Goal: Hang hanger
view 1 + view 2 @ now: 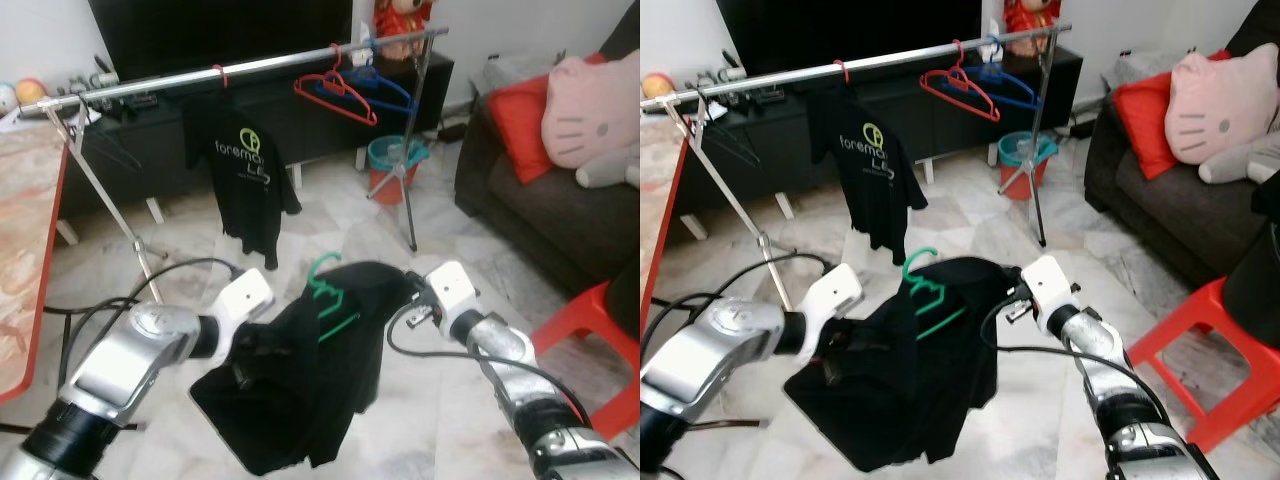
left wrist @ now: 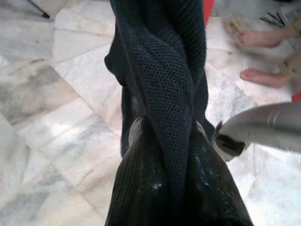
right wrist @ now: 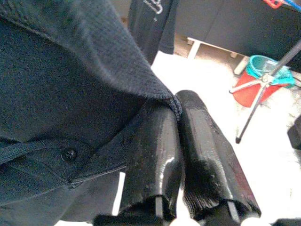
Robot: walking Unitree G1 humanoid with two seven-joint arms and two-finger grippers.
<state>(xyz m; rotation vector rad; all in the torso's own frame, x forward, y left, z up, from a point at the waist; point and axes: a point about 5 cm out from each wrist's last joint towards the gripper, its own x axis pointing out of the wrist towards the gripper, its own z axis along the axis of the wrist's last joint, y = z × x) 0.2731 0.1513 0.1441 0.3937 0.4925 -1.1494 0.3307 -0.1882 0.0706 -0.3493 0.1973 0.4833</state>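
Observation:
A black shirt [image 1: 300,390] on a green hanger [image 1: 328,295] hangs low between my two grippers, over the marble floor. My left gripper [image 2: 167,125] is shut on a twisted fold of the shirt, its fingers buried in the cloth. On the shirt's other side, my right gripper [image 3: 175,101] is shut on the edge near the buttoned collar. The green hook sticks up above the cloth. Further back stands a metal clothes rail [image 1: 250,68], which carries a black printed T-shirt [image 1: 245,175], a red hanger [image 1: 335,95] and a blue hanger [image 1: 375,88].
A dark sofa [image 1: 540,220] with red and pink cushions is on the right, with a red stool [image 1: 590,320] in front of it. A teal bucket [image 1: 395,160] stands by the rail's leg. A red-edged table [image 1: 25,250] lies at the left. A person's bare feet [image 2: 263,77] rest on the floor.

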